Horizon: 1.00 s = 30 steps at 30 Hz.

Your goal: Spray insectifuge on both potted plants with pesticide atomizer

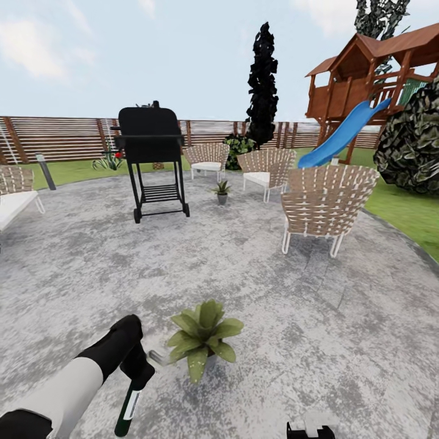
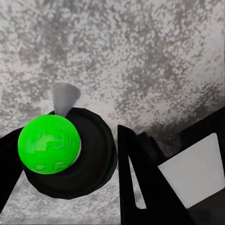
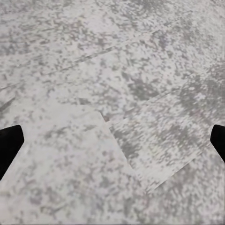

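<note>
My left gripper (image 1: 138, 367) is shut on the pesticide atomizer (image 1: 128, 407), whose dark bottle with a white label hangs below the fingers. Its pale grey nozzle (image 1: 158, 357) points at the near potted plant (image 1: 204, 337), a low rosette on the stone patio just right of the hand. In the left wrist view the atomizer (image 2: 70, 154) sits between the black fingers (image 2: 140, 183), with a bright green cap and the grey nozzle (image 2: 64, 96). The second potted plant (image 1: 222, 189), in a small grey pot, stands far off among the chairs. My right gripper (image 3: 112, 143) hangs open over bare paving.
A black grill cart (image 1: 152, 161) stands at the back left. Woven chairs (image 1: 323, 207) ring the far and right side of the patio (image 1: 305, 292). Beyond lie lawn, a slatted fence (image 1: 61, 137) and a playhouse with a blue slide (image 1: 341, 134).
</note>
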Available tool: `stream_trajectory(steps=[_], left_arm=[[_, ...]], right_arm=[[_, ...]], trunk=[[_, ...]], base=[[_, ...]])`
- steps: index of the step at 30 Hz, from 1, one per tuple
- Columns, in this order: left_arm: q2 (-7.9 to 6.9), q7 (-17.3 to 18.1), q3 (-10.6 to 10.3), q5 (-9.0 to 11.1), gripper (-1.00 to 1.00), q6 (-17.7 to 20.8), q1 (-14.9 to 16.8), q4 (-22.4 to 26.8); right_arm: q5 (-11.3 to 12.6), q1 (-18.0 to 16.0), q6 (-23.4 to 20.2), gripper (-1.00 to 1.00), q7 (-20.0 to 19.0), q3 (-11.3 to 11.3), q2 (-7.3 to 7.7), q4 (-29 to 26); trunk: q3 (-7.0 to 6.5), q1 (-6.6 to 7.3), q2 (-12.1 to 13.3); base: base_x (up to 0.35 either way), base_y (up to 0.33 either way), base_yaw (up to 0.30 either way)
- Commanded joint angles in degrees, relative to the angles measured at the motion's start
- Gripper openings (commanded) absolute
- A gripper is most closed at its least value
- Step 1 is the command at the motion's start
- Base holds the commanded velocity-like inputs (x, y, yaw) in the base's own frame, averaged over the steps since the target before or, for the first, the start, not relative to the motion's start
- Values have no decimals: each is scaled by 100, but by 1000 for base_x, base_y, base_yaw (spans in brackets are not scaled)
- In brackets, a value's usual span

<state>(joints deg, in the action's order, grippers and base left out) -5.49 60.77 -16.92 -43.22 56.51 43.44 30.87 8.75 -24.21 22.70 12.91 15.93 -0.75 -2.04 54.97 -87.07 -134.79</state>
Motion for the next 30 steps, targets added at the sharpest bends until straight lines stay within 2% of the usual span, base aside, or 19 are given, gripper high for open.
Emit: stream_trajectory(steps=[1,6,16,21,24,30], left_arm=[[-9,59,-18,-46,-100,24,4,14],[-5,58,-13,-46,-100,27,-7,15],[2,58,-13,-46,-100,27,-3,23],[35,58,-16,-46,-100,27,-7,16],[46,58,-21,-39,-100,25,-11,18],[15,58,-18,-37,-100,18,-20,15]], right_arm=[[56,-5,20,100,17,50,-3,6],[56,-5,19,100,18,50,-4,2],[56,-5,17,100,21,50,-4,3],[56,-5,17,100,24,50,-4,2],[56,-5,15,100,25,50,-4,2],[56,-5,19,100,22,50,-4,7]], trunk=[[6,1,-2],[6,1,-2],[6,1,-2],[6,1,-2],[6,1,-2],[-5,1,-2]], base=[[0,270,0],[0,298,-77],[-37,304,-256],[140,277,-208],[254,214,-40],[29,16,-244]])
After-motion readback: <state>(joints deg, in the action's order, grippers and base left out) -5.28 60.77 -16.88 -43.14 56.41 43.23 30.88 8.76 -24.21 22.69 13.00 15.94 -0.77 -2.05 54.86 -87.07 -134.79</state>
